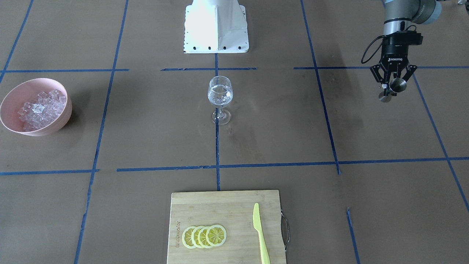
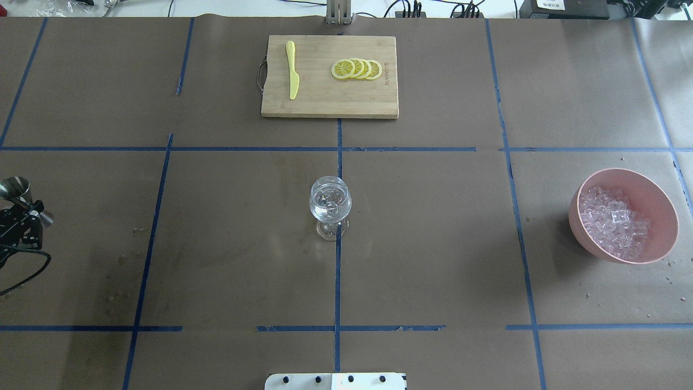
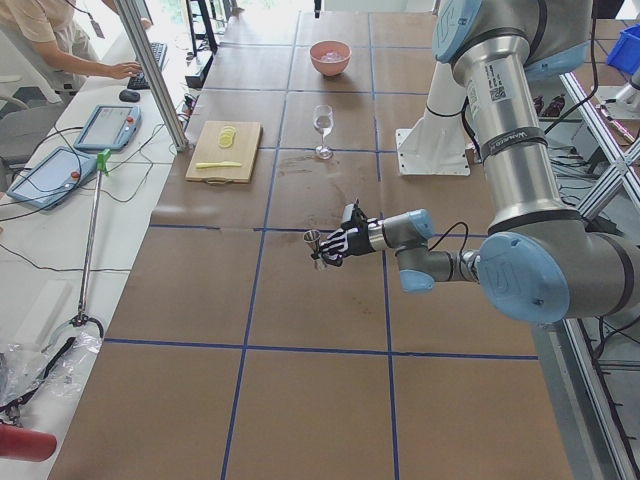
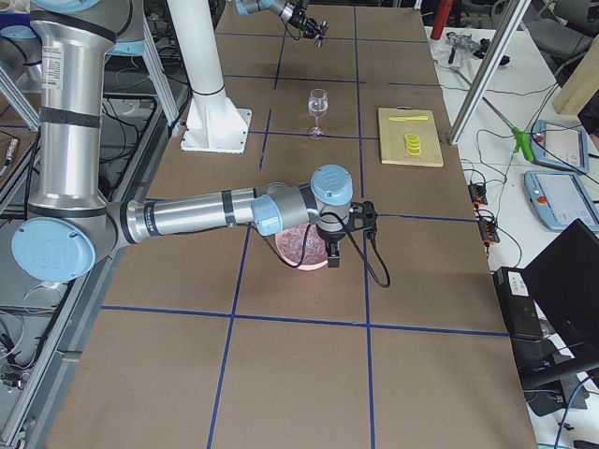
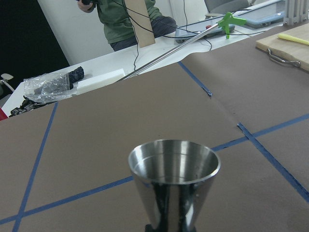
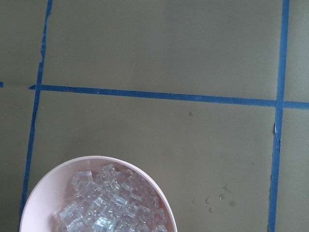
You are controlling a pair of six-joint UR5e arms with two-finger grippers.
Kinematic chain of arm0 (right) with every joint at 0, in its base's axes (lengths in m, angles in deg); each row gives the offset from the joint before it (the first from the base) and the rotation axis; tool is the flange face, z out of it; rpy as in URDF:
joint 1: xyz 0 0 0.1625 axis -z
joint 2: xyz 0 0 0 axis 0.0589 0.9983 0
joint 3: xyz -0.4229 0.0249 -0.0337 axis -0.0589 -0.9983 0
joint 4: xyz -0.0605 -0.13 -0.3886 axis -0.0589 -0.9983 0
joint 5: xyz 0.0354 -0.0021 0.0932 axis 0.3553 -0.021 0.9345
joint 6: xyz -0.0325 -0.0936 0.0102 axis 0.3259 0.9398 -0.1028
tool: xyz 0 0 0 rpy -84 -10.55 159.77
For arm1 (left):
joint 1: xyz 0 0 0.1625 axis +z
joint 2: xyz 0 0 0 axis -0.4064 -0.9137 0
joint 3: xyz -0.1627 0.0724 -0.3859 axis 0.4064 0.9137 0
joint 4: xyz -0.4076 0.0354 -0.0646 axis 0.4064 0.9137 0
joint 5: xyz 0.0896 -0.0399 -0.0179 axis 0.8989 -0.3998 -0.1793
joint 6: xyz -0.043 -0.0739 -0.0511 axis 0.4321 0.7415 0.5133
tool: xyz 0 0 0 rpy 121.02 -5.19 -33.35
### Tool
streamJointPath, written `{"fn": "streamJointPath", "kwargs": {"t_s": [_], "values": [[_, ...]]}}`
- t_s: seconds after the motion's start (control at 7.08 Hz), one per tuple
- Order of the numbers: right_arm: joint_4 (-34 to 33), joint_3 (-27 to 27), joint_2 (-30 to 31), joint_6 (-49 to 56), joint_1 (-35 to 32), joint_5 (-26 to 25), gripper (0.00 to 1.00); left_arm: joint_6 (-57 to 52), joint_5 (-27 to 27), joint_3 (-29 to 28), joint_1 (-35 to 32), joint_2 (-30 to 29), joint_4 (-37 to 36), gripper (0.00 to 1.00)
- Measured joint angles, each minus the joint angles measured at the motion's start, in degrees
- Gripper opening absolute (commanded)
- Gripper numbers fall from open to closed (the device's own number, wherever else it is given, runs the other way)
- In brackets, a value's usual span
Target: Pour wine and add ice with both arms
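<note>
A wine glass (image 1: 220, 93) with clear wine in its bowl stands at the table's middle; it also shows in the overhead view (image 2: 330, 203). My left gripper (image 1: 391, 86) is shut on a steel jigger (image 2: 15, 188) and holds it off the table, far out on my left. The left wrist view shows the jigger's cup (image 5: 174, 169) upright. Ice (image 1: 40, 108) fills a pink bowl (image 2: 663, 238) on my right. My right gripper (image 4: 332, 257) hangs over this bowl (image 6: 159, 188); it shows only in the exterior right view, so I cannot tell whether it is open or shut.
A bamboo cutting board (image 2: 330, 103) at the far edge holds lemon slices (image 2: 357, 69) and a yellow knife (image 2: 292, 76). The white pedestal (image 1: 216, 27) stands at the robot's side. Water drops (image 6: 212, 200) lie beside the bowl. An operator (image 3: 60, 40) sits beyond the table.
</note>
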State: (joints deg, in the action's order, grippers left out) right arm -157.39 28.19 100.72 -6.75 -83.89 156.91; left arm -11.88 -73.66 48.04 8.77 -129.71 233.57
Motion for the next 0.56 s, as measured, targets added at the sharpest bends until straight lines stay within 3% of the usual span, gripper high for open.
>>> {"fn": "streamJointPath", "kwargs": {"t_s": [0.56], "values": [[0.1,0.1,-0.1,0.0,0.0,0.0,1.00,4.9,5.8,-3.6,0.7,-5.2,0.1,0.00]]}}
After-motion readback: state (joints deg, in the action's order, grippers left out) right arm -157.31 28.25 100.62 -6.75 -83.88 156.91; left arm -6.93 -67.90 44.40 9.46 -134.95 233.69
